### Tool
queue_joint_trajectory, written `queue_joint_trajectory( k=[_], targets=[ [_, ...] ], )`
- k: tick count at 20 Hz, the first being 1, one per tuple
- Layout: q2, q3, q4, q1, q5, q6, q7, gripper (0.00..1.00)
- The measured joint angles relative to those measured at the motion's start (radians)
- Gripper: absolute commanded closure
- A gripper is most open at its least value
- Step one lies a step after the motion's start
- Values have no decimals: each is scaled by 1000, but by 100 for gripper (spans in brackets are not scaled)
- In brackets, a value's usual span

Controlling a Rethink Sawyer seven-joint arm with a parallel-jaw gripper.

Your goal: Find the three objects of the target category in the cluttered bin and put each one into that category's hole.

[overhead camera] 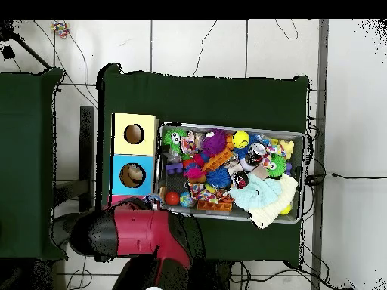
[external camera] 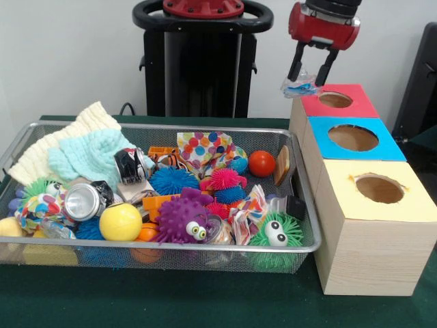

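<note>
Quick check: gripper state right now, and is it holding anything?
Gripper: closed on a small clear crumpled wrapper, held just beside the red box, near its hole.

- The front view was evenly and brightly lit, with the pale wall (external camera: 68, 55) behind slightly washed out.
- A soft glare sat on the yellow ball (external camera: 121, 221) and on the crushed can (external camera: 83, 200).
- Faint shadows fell under the wire basket (external camera: 171, 256) onto the green bench (external camera: 205, 301).
- Edges looked soft, mostly on the claw (external camera: 311, 74) and the crinkly wrapper (external camera: 299, 87) in it.
- From overhead, the floor tiles (overhead camera: 196, 45) were bright and the bench dark.
</note>
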Motion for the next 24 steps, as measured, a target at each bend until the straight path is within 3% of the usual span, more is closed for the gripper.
queue_joint_trajectory(
  k=[6, 24],
  targets=[
    [16, -22, -83, 12, 6, 59, 0, 100],
    [125, -56, -266, 37, 20, 83, 7, 100]
  ],
)
